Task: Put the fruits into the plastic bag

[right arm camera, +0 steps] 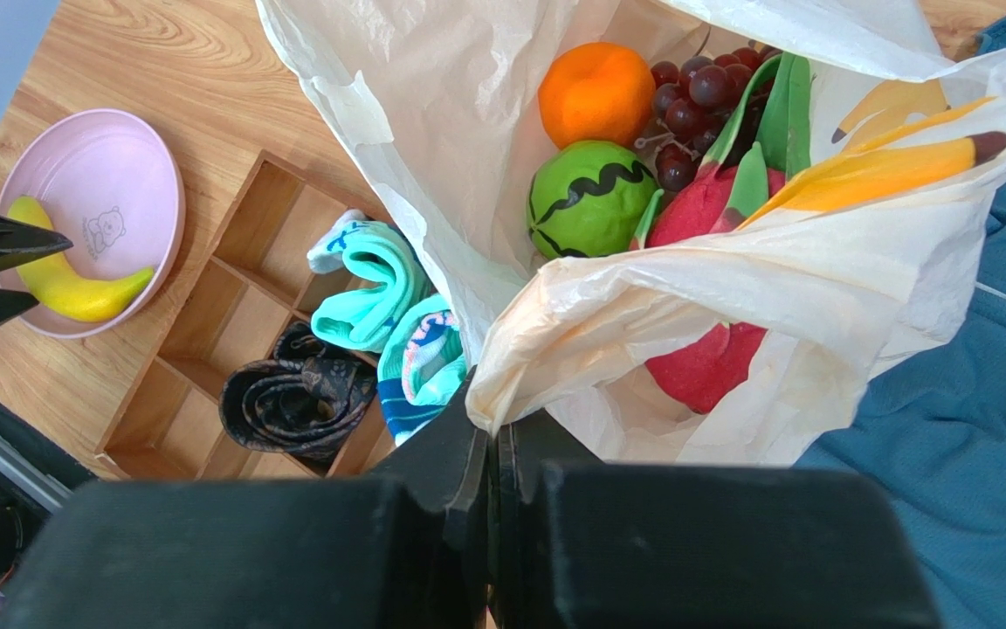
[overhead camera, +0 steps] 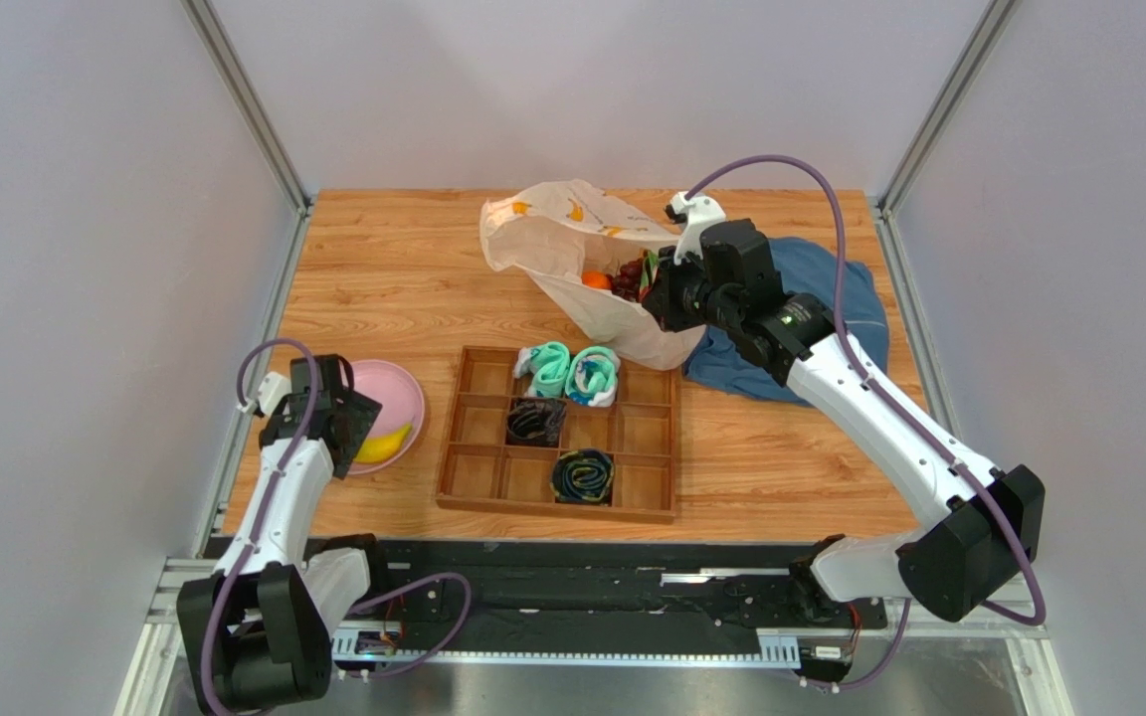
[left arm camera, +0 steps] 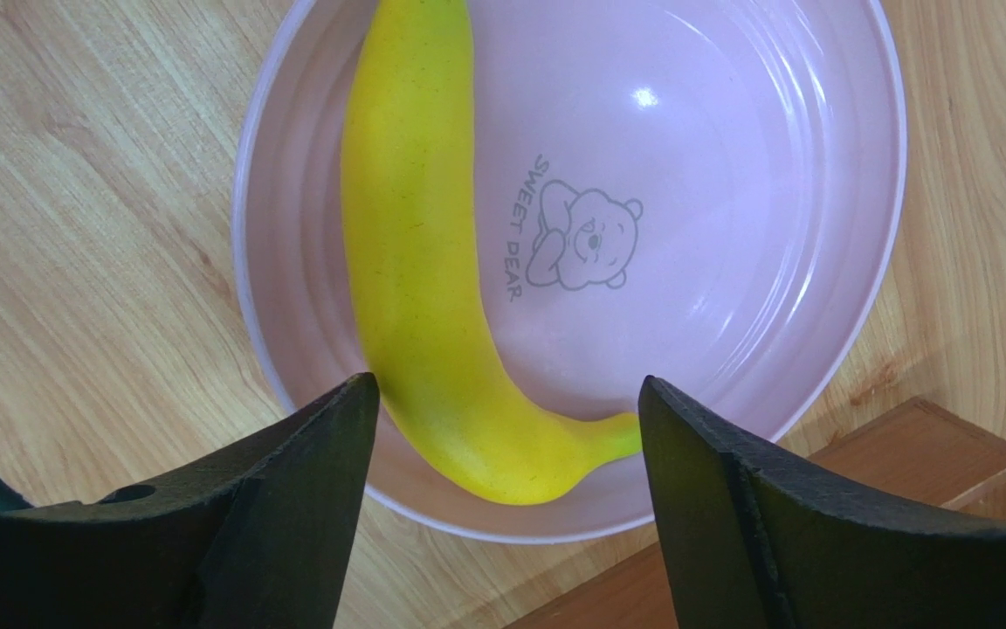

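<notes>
A yellow banana (left arm camera: 430,262) lies in a pink bowl (left arm camera: 758,197) at the table's left. My left gripper (left arm camera: 506,393) hangs open just above the banana's stem end, its fingers either side and not touching it. The bowl (overhead camera: 403,391) and left gripper (overhead camera: 343,422) also show from above. At the back stands the plastic bag (overhead camera: 557,239), mouth held wide. My right gripper (right arm camera: 493,433) is shut on the bag's near rim (right arm camera: 626,302). Inside the bag lie an orange (right arm camera: 596,92), a green striped melon (right arm camera: 587,199), dark grapes (right arm camera: 686,98) and a red dragon fruit (right arm camera: 705,374).
A wooden compartment tray (overhead camera: 455,433) sits in the middle, holding teal rolled socks (overhead camera: 572,370) and dark rolled socks (overhead camera: 584,476). A blue cloth garment (overhead camera: 833,321) lies under the right arm beside the bag. Grey walls close in both sides.
</notes>
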`<state>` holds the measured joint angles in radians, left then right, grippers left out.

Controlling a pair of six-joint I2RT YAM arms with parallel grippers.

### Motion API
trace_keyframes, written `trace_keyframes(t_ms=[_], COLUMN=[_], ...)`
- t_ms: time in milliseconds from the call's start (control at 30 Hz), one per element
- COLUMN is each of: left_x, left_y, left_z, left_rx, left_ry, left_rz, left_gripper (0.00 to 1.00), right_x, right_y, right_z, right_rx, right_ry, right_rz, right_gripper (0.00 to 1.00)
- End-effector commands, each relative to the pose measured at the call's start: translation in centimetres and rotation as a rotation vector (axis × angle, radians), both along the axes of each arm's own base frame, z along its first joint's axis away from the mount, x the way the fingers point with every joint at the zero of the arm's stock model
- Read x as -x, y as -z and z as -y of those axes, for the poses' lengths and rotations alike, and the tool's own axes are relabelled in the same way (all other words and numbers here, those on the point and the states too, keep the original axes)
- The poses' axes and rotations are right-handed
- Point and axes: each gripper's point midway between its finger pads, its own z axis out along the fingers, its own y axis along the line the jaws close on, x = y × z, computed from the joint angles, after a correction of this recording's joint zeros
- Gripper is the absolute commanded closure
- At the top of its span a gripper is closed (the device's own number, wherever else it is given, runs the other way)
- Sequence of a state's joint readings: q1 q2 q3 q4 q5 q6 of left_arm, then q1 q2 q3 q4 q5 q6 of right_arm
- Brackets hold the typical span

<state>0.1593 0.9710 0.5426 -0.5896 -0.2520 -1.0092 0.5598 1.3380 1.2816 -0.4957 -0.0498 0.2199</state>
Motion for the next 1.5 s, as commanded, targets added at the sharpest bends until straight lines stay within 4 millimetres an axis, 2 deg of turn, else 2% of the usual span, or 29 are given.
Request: trace_keyframes(t_ms=[0, 333, 433, 467, 567, 633, 667, 767, 867, 900, 967, 1033, 1067, 1133, 1167, 1233, 1267, 1333, 1367, 1433, 1467], left_x=[-1.0, -2.1, -2.3, -2.4, -2.7, -3.9, -4.5, -6.6, -8.5, -9.3, -10.7, -12.1, -12.9, -13.6, -14.0, -14.3, -14.3, -14.4, -14.5, -14.6, -14.8], left_y=[0.6, 1.9, 1.9, 1.8, 1.2, -0.2, -0.8, -3.7, -6.9, -8.6, -11.0, -14.0, -16.1, -18.1, -20.2, -22.3, -24.2, -26.3, -27.5, -28.4, -28.9], left_z=[-0.6, -0.9, -0.9, -0.9, -0.8, -0.3, -0.1, 0.7, 1.3, 1.6, 2.8, 5.5, 7.4, 9.8, 12.2, 14.8, 17.3, 19.6, 21.5, 23.5, 25.1], left_rx=[0.011, 0.009, 0.003, -0.002, -0.003, 0.019, 0.018, 0.034, 0.038, 0.031, 0.03, 0.038, 0.035, 0.044, 0.057, 0.082, 0.091, 0.08, 0.097, 0.133, 0.151], left_ry=[-0.011, 0.039, 0.055, 0.064, 0.076, 0.11, 0.139, 0.205, 0.253, 0.273, 0.339, 0.453, 0.522, 0.6, 0.667, 0.738, 0.805, 0.865, 0.909, 0.95, 0.983], left_rz=[0.027, 0.015, 0.015, 0.014, 0.027, 0.078, 0.105, 0.197, 0.286, 0.33, 0.414, 0.499, 0.558, 0.606, 0.653, 0.699, 0.737, 0.786, 0.81, 0.835, 0.841], left_gripper=[0.24, 0.44, 0.59, 0.68, 0.75, 0.77, 0.83, 0.89, 0.91, 0.91, 0.89, 0.87, 0.86, 0.86, 0.85, 0.85, 0.85, 0.85, 0.85, 0.85, 0.85], right_x=[-0.4, -0.4, -0.5, -0.4, -0.4, -0.5, -0.5, -0.5, -0.5, -0.5, -0.5, -0.5, -0.5, -0.5, -0.5, -0.4, -0.4, -0.3, -0.3, -0.3, -0.3], right_y=[-1.7, -1.6, -1.5, -1.6, -1.8, -1.8, -1.8, -1.8, -1.9, -1.9, -1.9, -2.0, -2.1, -2.3, -2.2, -2.3, -2.3, -2.3, -2.2, -2.3, -2.4], right_z=[-0.1, -0.2, -0.2, -0.2, -0.3, -0.3, -0.4, -0.5, -0.7, -0.8, -0.8, -0.8, -0.8, -0.7, -0.7, -0.6, -0.6, -0.6, -0.6, -0.6, -0.6], right_rx=[-0.015, -0.015, -0.018, -0.02, -0.022, -0.022, -0.022, -0.028, -0.034, -0.036, -0.037, -0.036, -0.037, -0.039, -0.038, -0.036, -0.039, -0.041, -0.042, -0.045, -0.046], right_ry=[0.004, 0.002, 0.002, 0.002, -0.001, -0.002, -0.002, -0.006, -0.01, -0.013, -0.012, -0.013, -0.013, -0.012, -0.011, -0.009, -0.008, -0.008, -0.009, -0.01, -0.01], right_rz=[0.06, 0.054, 0.051, 0.053, 0.056, 0.054, 0.052, 0.048, 0.045, 0.046, 0.046, 0.046, 0.049, 0.052, 0.049, 0.051, 0.05, 0.05, 0.047, 0.049, 0.052], right_gripper=[0.96, 0.96, 0.96, 0.96, 0.96, 0.96, 0.96, 0.96, 0.96, 0.96, 0.96, 0.96, 0.96, 0.96, 0.96, 0.96, 0.96, 0.96, 0.95, 0.96, 0.95])
